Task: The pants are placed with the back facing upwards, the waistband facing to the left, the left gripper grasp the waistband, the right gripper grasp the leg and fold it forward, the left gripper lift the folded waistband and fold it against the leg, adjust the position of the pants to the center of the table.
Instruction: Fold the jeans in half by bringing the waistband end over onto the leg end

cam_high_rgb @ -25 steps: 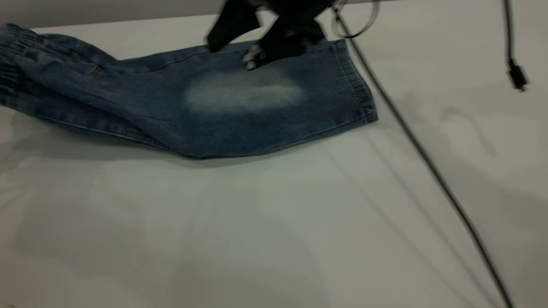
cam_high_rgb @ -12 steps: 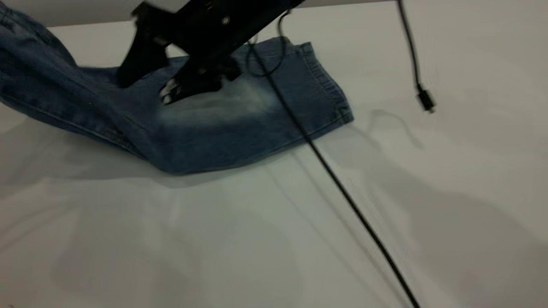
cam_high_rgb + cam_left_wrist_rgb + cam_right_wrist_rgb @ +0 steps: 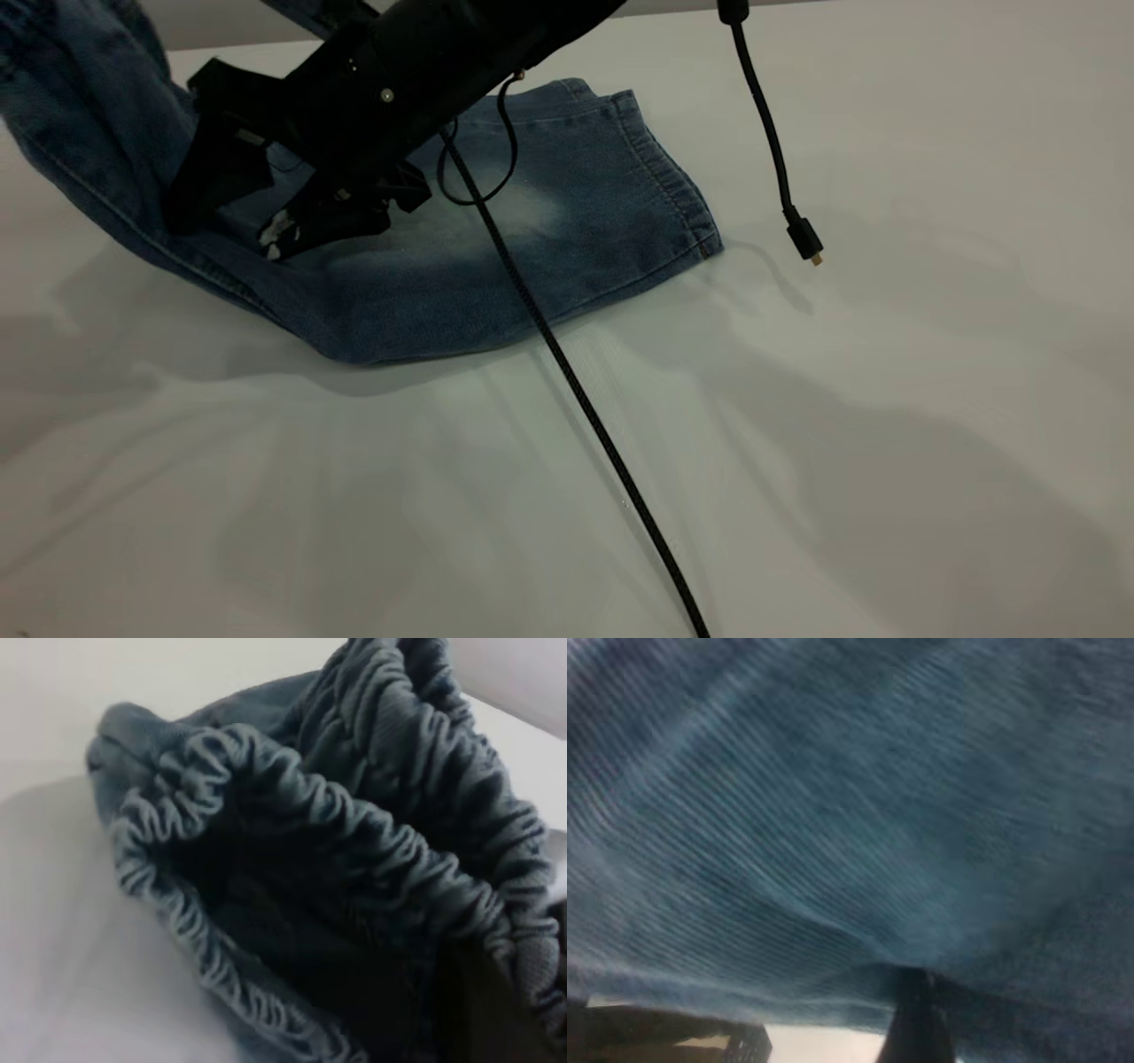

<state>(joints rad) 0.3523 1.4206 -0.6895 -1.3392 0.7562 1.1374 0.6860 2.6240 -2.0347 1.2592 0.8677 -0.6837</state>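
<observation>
Two wrist views are filling in what the exterior one is hiding: the left wrist view is showing the ruched waistband (image 3: 354,850) bunched up close, gaping open — the left gripper itself is not showing. The right gripper (image 3: 266,217) is pressing down on the leg (image 3: 496,257), its jaws' state unclear. The pants (image 3: 425,283) are lying at the table's (image 3: 797,461) far left, their left part lifted — wide bare tabletop nearer and rightward. A black cable (image 3: 576,390) is crossing the pale faded denim.

Right arm reaching down at far left, right claw (image 3: 266,217) low, fingers apart
</observation>
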